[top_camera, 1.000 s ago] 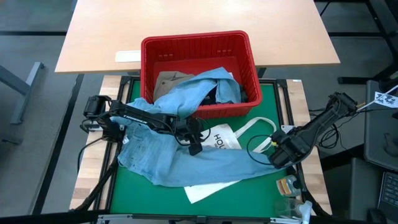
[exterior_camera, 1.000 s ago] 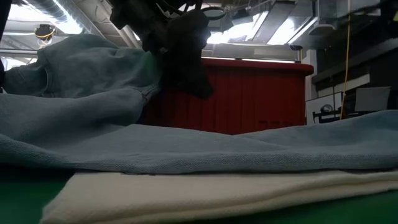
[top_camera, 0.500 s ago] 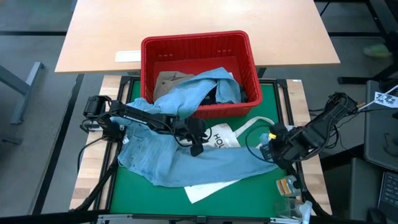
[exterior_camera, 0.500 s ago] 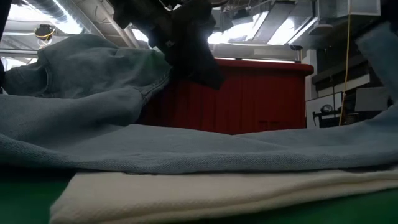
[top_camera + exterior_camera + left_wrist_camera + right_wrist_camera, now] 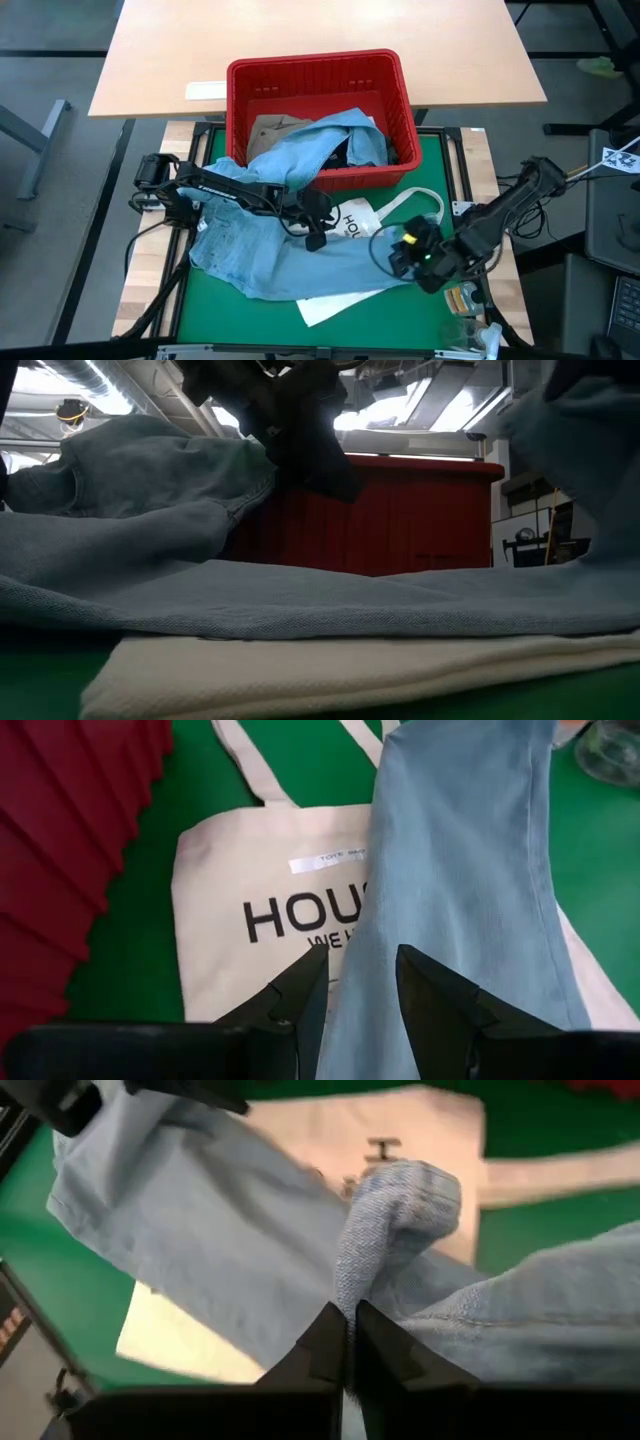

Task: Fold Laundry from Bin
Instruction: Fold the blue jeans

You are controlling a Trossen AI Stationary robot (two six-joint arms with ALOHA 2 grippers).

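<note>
- Nearest, a white tote bag [image 5: 345,297] of flat woven cloth lies on the green mat [image 5: 400,320]; one pale corner shows at the near edge, and the black letters "HOU" show farther in, beside the denim.
- Right gripper [image 5: 412,253]: at the near right of the mat, fingers pressed together on a bunched fold of the light blue denim garment [image 5: 290,262], lifting that edge clear of the mat.
- The denim garment is soft, with a fine twill weave. It spreads in loose folds across the middle and left of the mat, over the tote bag, and runs up over the near rim into the bin.
- Left gripper [image 5: 316,222]: above the middle of the mat, fingers part open; denim lies below them, but the gap between them is empty.
- Farthest, the bin [image 5: 318,68], a rectangular red plastic basket with ribbed walls, holds a khaki-tan garment [image 5: 272,133] and a dark garment [image 5: 340,152].
</note>
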